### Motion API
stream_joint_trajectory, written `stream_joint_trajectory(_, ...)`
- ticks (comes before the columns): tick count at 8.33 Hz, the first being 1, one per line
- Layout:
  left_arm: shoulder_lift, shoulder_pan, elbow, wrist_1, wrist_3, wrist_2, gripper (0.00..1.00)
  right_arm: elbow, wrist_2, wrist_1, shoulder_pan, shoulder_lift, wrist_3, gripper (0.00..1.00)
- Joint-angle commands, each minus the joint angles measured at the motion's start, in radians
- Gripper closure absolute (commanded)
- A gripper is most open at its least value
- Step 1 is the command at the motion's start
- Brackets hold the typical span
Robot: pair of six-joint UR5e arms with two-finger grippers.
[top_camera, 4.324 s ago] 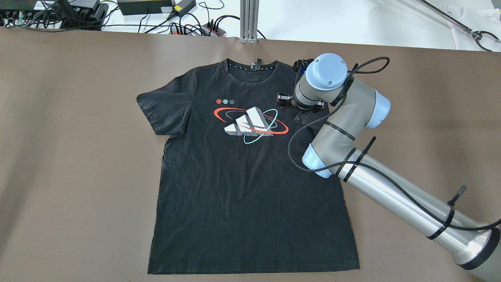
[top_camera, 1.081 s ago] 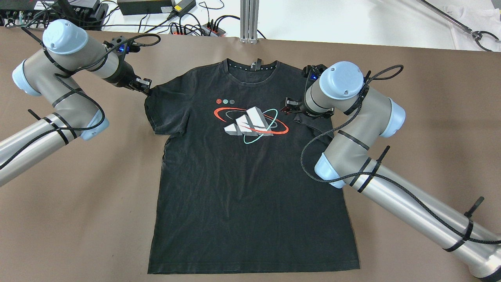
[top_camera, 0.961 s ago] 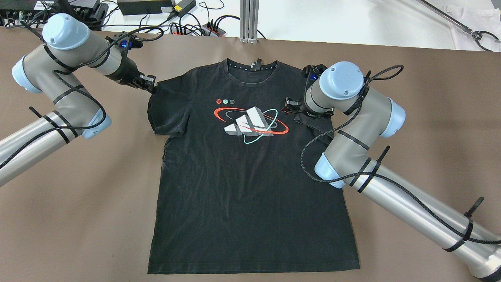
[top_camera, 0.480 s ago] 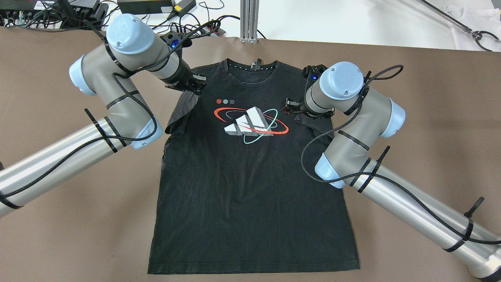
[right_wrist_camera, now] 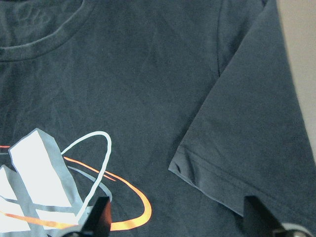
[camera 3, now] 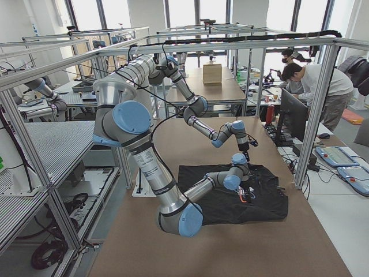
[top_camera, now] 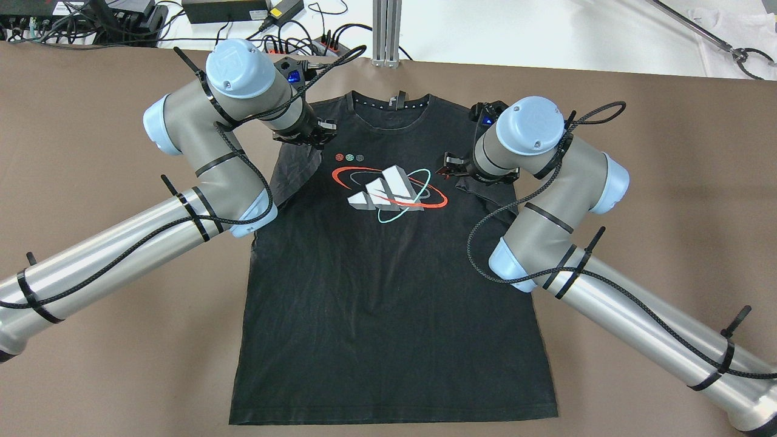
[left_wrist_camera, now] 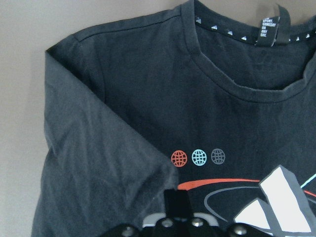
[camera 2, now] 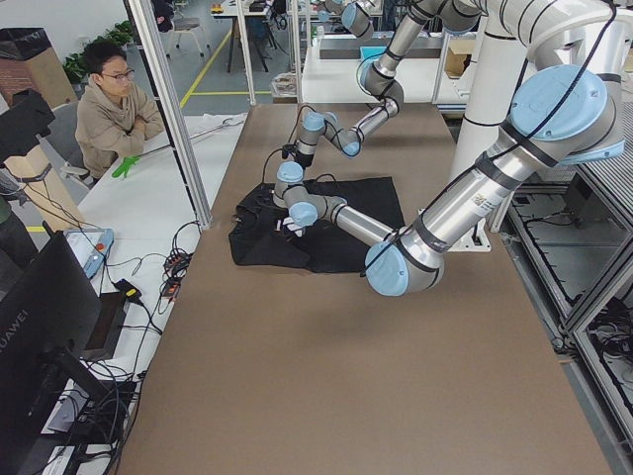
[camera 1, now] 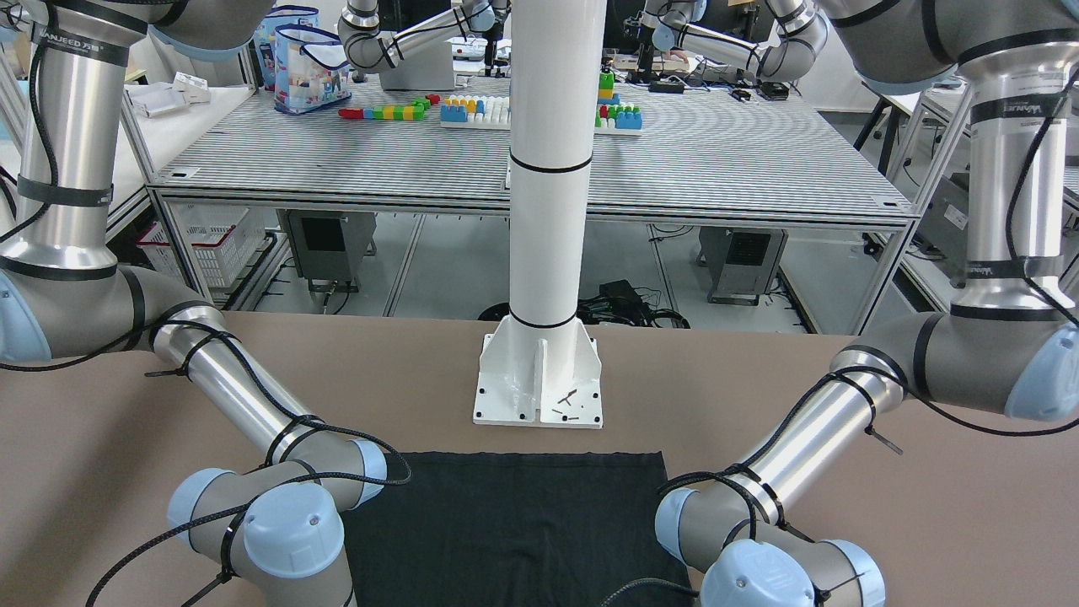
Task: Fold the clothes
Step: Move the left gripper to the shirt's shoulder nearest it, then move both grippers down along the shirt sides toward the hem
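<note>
Three globes [left_wrist_camera: 199, 157] top the three-bar logo [top_camera: 388, 189] on the T-shirt [top_camera: 388, 315]

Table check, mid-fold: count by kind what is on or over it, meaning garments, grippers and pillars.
T-shirt: 1
Grippers: 2 (left gripper, right gripper)
White pillar: 1
Total: 4

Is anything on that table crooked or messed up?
Nothing damaged. The black printed T-shirt lies flat on the brown table, but both short sleeves are turned in over the chest; the one at the left arm's fingers is rumpled and slanted.
</note>
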Motion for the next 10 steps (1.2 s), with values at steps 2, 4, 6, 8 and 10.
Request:
stream_joint_trajectory(2, -0.011, 0.024, 0.008, -0.005, -0.028, 0.046, 0.01, 0.004, -0.002, 0.0, 0.0, -0.001, 0.004, 0.05)
stream_joint_trajectory(4, 0.045, 0.025, -0.068, -0.034, -0.042, 0.055, 0.0, 0.004, -0.002, 0.0, -0.026, -0.001, 0.025, 0.05)
stream_joint_trajectory(6, 0.232, 0.088, -0.311, -0.026, -0.108, 0.137, 0.0, 0.034, -0.023, 0.003, -0.061, -0.01, 0.126, 0.05)
stream_joint_trajectory(8, 0.421, 0.152, -0.534, -0.017, -0.14, 0.191, 0.0, 0.216, -0.158, -0.047, -0.153, -0.126, 0.224, 0.05)
stream_joint_trajectory(10, 0.53, 0.23, -0.724, 0.114, -0.246, 0.263, 0.0, 0.517, -0.199, -0.257, -0.248, -0.29, 0.324, 0.06)
